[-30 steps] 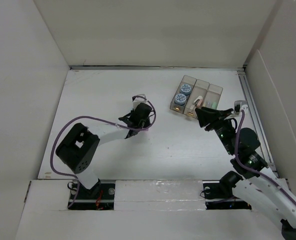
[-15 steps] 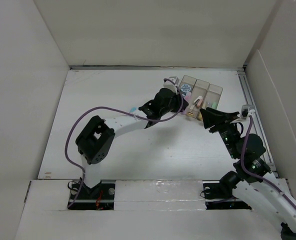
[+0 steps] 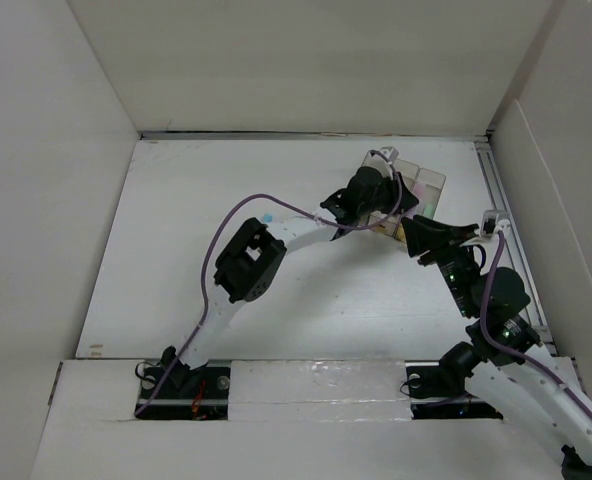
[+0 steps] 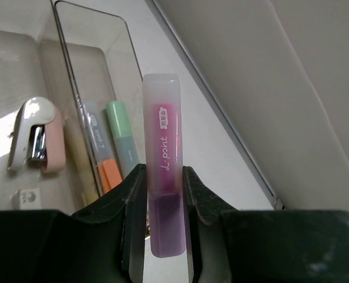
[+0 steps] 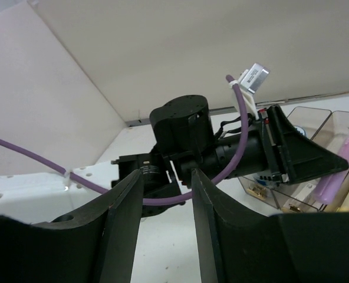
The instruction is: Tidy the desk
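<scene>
My left gripper (image 4: pixel 163 194) is shut on a purple-pink highlighter (image 4: pixel 163 147), which stands up between the jaws. It hovers over the translucent three-compartment bin (image 4: pixel 86 76) at the back right of the white desk (image 3: pixel 206 200). Below it, a green highlighter (image 4: pixel 120 135) and an orange one (image 4: pixel 106 171) lie in one compartment. A pink and white stapler (image 4: pixel 36 138) lies in the compartment beside it. From above, the left gripper (image 3: pixel 401 195) covers much of the bin (image 3: pixel 433 180). My right gripper (image 3: pixel 411 235) is open and empty just in front of the bin, facing the left wrist (image 5: pixel 180 127).
A metal rail (image 3: pixel 506 220) runs along the desk's right edge, close to the bin. White upright panels border the desk. A small light-blue item (image 3: pixel 266 216) lies on the desk beside the left forearm. The left arm stretches diagonally across the middle.
The left arm swung right from mid-desk to over the bin, carrying the highlighter. The right gripper drew back slightly to the right, then held still.
</scene>
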{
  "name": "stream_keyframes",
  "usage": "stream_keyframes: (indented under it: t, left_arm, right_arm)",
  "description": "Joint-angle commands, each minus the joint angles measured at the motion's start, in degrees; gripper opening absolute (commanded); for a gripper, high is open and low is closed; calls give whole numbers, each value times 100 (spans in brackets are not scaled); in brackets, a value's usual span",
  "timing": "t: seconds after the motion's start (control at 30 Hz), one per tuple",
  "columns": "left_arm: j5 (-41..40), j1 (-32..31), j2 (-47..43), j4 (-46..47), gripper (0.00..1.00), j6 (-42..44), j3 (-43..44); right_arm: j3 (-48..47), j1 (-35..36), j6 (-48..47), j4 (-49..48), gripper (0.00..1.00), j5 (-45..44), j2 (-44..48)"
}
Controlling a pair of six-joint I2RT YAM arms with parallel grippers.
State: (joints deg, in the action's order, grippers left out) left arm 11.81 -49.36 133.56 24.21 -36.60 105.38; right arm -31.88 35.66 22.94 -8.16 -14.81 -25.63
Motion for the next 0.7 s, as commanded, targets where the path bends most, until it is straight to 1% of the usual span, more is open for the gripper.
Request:
stream_keyframes:
  t: [0.0,0.17,0.27,0.3,0.33,0.37,0.4,0.47,0.5,0.6,0.67]
  left_arm:
    - [199,-38,170,304,0,-146,693]
    - [304,-38,688,164,3,-216,1335]
    - [330,-38,864,102,16,-225,1529]
    - [339,-38,900,6,23,-216,1581]
    - [357,-38,926,-30,26,-207,1669]
    - [357,-38,918,-39,29,-164,1661]
    - [365,-38,900,-48,37,-146,1635]
    - [357,-38,760,-30,44,-85,1538]
    - [348,-38,699,-65,50,64,1512]
    - [208,-38,348,-162,57,467,1257]
    - [77,14,-3,-249,57,636,977]
  right_arm:
    - [-64,-6,18,-239,44,-22,-12]
    - [-47,-6,35,-247,44,-57,5]
    - [-82,-6,9,-212,44,-4,-12]
    - [-64,-6,18,-229,44,-57,-4]
    - [-47,-6,18,-247,44,-66,-12]
    - [-47,-6,18,-256,44,-57,-30]
    - [-64,-6,26,-247,44,4,-56]
    - [-73,-6,18,-256,44,31,-83]
    - [-64,-6,18,-282,44,5,-100]
    - [-73,-6,18,-282,44,57,-153]
    - [-73,-6,18,-291,44,31,-136]
